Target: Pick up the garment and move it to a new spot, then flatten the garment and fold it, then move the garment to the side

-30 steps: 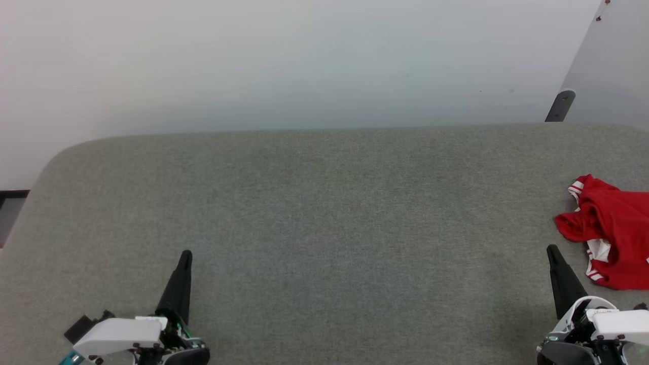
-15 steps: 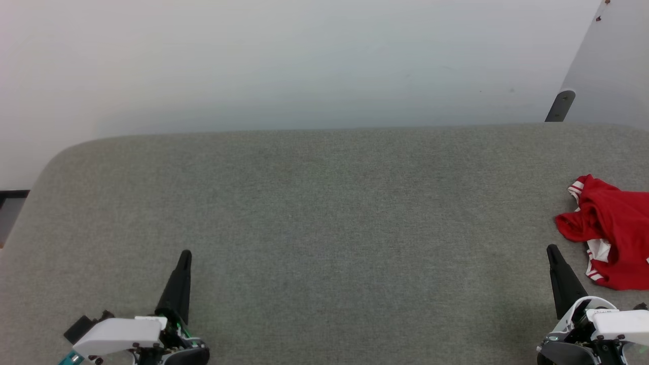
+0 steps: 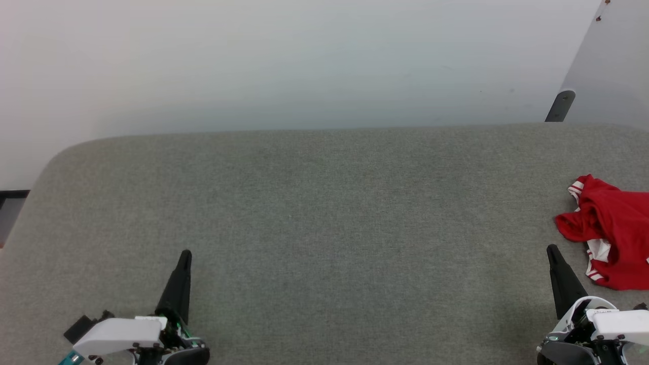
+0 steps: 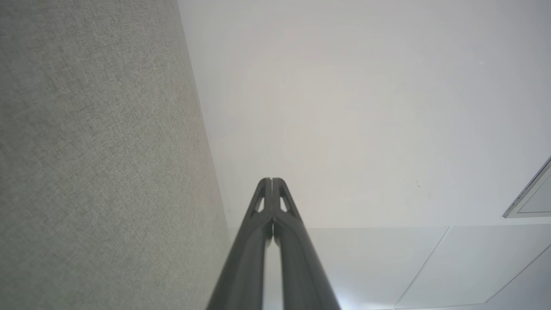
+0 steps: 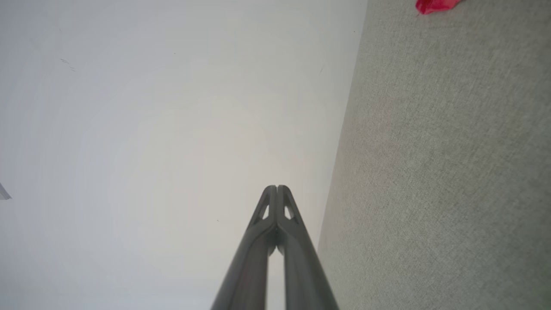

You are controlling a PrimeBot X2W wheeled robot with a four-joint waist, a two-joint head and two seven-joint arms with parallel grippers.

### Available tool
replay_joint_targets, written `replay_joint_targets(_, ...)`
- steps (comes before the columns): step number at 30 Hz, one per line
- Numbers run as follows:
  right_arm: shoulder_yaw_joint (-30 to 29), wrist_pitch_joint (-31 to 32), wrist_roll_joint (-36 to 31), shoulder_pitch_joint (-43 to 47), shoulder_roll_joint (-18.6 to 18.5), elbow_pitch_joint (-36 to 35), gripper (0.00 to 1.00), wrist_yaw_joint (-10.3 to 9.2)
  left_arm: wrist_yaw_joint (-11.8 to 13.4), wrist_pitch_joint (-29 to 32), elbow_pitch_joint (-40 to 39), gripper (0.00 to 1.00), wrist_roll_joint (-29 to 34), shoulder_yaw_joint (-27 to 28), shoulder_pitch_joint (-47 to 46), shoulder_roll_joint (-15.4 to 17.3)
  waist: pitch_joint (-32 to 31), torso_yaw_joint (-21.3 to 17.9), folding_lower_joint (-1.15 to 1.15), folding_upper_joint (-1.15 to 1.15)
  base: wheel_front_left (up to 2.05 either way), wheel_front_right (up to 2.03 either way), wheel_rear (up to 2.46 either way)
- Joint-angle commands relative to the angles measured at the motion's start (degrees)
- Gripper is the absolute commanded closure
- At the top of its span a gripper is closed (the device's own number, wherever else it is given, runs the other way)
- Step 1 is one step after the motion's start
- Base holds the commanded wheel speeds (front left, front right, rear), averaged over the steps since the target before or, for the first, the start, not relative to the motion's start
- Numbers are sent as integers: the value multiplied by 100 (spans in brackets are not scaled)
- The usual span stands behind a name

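Head view: at seven o'clock the left gripper (image 3: 185,254) rests with fingers pressed together, holding nothing. At four o'clock the right gripper (image 3: 551,250) is likewise closed and empty. The crumpled garment (image 3: 611,228) lies at three o'clock on the grey table (image 3: 324,203), near that gripper.

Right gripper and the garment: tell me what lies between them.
Nothing but bare grey tabletop. In the head view, the shut right gripper points up beside the crumpled garment, with a short strip of the cloth-covered surface separating them.
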Motion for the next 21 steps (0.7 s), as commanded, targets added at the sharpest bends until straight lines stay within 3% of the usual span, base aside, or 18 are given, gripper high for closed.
replay_joint_targets(1, 3, 13, 20, -21, 20, -12, 100, 2, -20, 19, 5, 100, -17, 13, -56, -1, 0, 0, 0, 0, 0, 0, 0)
replay_joint_targets(21, 4, 12, 21, -21, 20, -12, 100, 2, -20, 18, 5, 100, -18, 13, -56, -1, 0, 0, 0, 0, 0, 0, 0)
